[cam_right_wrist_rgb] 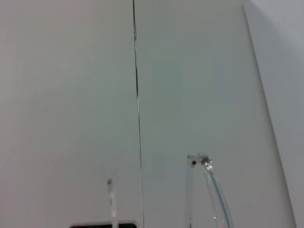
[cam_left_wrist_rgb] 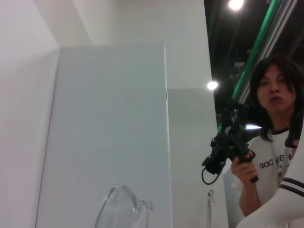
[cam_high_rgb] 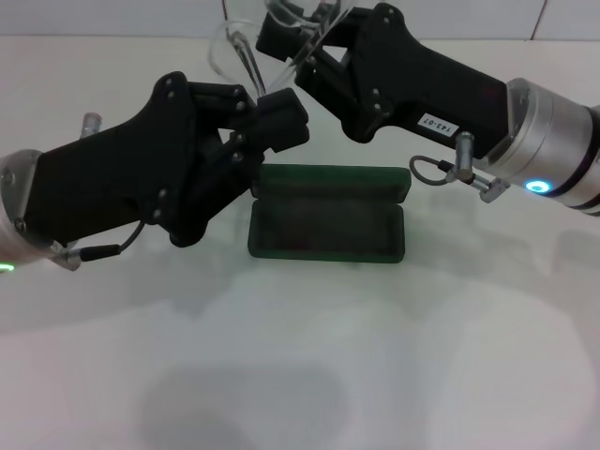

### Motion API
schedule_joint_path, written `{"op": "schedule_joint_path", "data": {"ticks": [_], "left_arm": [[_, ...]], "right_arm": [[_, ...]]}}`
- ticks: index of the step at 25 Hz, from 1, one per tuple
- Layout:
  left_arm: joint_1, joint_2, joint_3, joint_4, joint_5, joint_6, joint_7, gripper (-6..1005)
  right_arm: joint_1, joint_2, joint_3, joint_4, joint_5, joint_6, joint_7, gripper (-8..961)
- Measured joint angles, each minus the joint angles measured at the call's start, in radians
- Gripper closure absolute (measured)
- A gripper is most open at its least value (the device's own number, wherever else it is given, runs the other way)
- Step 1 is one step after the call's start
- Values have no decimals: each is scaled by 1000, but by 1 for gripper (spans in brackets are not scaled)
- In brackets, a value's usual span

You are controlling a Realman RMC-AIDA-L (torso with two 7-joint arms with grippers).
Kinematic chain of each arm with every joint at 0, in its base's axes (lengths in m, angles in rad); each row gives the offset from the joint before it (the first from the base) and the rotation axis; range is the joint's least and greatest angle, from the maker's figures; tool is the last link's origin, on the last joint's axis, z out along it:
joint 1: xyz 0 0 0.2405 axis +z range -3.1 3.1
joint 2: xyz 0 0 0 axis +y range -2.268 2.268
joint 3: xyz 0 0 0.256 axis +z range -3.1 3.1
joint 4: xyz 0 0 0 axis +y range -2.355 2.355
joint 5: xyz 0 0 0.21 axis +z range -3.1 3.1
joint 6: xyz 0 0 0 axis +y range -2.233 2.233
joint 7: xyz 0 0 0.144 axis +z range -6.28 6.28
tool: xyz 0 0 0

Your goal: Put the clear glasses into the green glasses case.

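Holding the clear, colourless plastic glasses aloft between the left gripper and right gripper, fingers seemingly clamped on the frame, above the open dark green rectangular glasses case on the white table, probably readying to lower them in.

I work in what looks like a lab or recording studio. My white bench is boxed in by plain white partition panels, and past them, at about two o'clock, bright ceiling spotlights shine above a person holding a camera rig.
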Motion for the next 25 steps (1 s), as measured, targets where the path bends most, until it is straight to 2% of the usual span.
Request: {"op": "schedule_joint_path", "data": {"ticks": [10,25], "left_arm": [[0,3,-4,1,-11,0,9,931],[0,0,-4,-4,-12,-2,20,931]], "right_arm": [[15,0,-40,-3,-8,8,-1,838],[25,0,-41,-8,-51,9,1,838]]}}
